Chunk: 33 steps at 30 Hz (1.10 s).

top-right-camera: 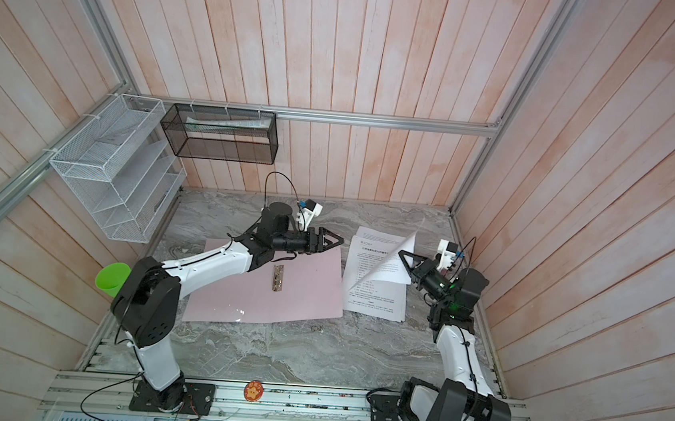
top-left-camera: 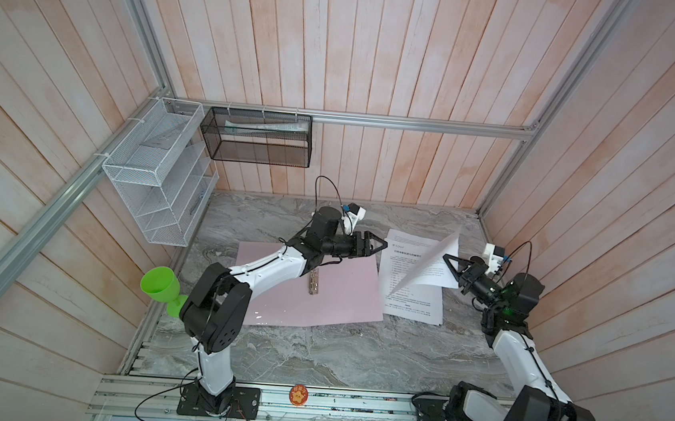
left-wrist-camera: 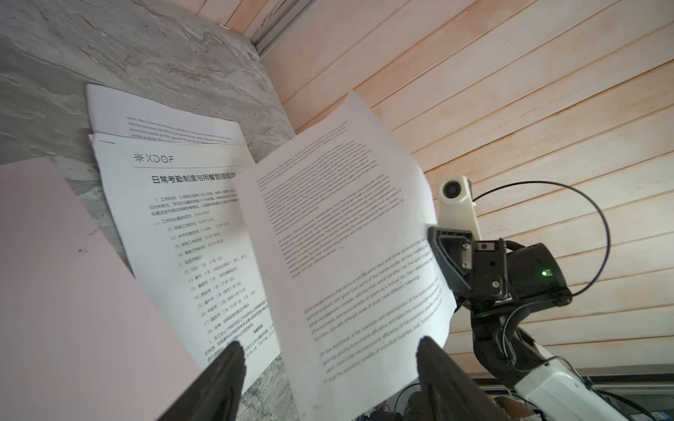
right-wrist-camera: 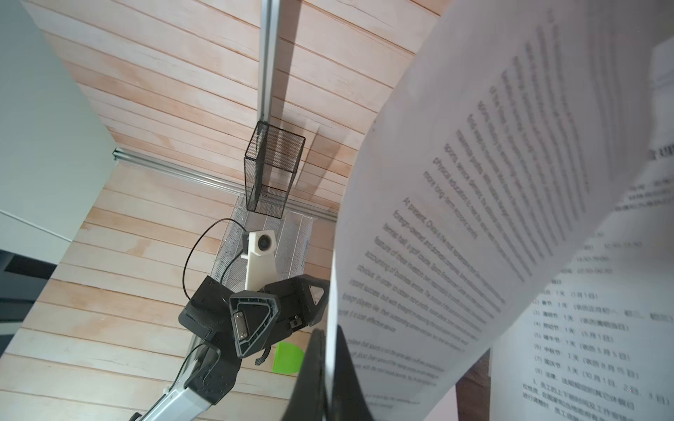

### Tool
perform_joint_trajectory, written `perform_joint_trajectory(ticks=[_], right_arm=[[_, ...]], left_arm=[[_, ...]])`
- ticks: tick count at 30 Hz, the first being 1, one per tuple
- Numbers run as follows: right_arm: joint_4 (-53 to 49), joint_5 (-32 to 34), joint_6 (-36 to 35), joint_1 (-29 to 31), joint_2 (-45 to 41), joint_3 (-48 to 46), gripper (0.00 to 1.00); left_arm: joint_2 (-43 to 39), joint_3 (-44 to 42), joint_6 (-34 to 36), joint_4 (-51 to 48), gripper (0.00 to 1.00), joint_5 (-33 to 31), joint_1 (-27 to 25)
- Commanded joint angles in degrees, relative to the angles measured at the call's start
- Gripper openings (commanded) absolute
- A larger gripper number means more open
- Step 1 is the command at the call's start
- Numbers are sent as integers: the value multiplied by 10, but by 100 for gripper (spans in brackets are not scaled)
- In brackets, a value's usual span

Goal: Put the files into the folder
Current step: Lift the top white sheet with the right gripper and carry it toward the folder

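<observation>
The left arm (top-left-camera: 264, 264) reached from its base forward and toward the right, with the forearm nearly level. The left gripper (top-left-camera: 383, 245) pointed at the right arm (top-left-camera: 521, 356), its jaws apart and empty. The right arm rose from its base and bent inward. The right gripper (top-left-camera: 447, 257) was pinched on the edge of a lifted paper sheet (top-left-camera: 426, 267).

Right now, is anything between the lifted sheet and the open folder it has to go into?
Yes. The left gripper, open, hovers over the far right corner of the folder, between it and the sheet pinched in the right gripper. Its arm crosses the far left part. The rest lies bare except the metal clip.
</observation>
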Motion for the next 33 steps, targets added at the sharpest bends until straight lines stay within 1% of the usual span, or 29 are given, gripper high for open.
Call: perform_joint_trajectory(ticks=[1,5,7,10,14,18,21,24,26,29,32,33], right_arm=[[15,55,21,51,-17,48,0],[14,109,9,148,8,118,0],[18,138,1,212,37,159,0],[35,166,-9,289,90,211,0],[69,181,-10,362,166,269,0],[112,187,-6,409,234,303,0],[117,223,-11,432,260,295,0],[125,284,-14,449,269,249,0],[139,344,-8,462,270,205,0],[141,430,-27,493,278,161,0],[112,510,-57,536,309,151,0],[96,534,-57,549,319,153,0]], left_arm=[[-72,-67,-4,-10,76,-32,33],[-174,-151,8,-41,76,-59,82],[-233,-189,14,-69,76,-77,109],[-316,-236,14,-101,76,-89,147],[-403,-277,17,-150,77,-98,189],[-454,-295,21,-190,77,-107,217],[-481,-313,18,-207,77,-111,240],[-498,-327,19,-216,77,-105,265],[-502,-334,24,-225,77,-105,276],[-502,-343,30,-223,77,-111,280],[-496,-359,26,-211,77,-118,281],[-495,-362,25,-208,77,-118,280]])
